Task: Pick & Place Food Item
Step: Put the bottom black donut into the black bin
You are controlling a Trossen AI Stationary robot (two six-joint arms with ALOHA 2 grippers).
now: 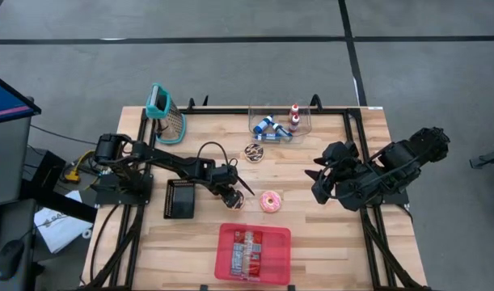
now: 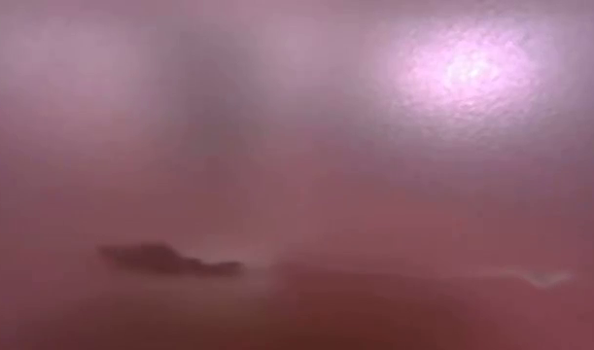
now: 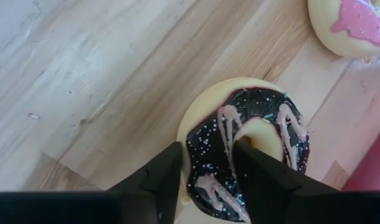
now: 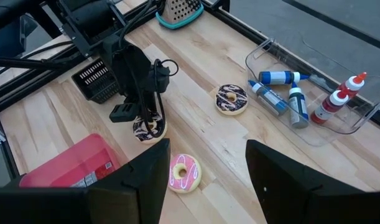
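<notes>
1. My left gripper (image 3: 205, 177) straddles the chocolate donut (image 3: 249, 149) just beside the pink donut (image 1: 271, 201); jaws half-closed, not yet clamped.
2. I should squeeze the ring gently; then lift straight.
3. Right gripper (image 4: 205, 171) waits open, far from the pink donut.

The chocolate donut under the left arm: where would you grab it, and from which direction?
Across the ring, from above. The chocolate donut lies flat on the table, hole up, so one finger can go in the hole and the other outside the rim. That is how the left gripper stands now.
</notes>
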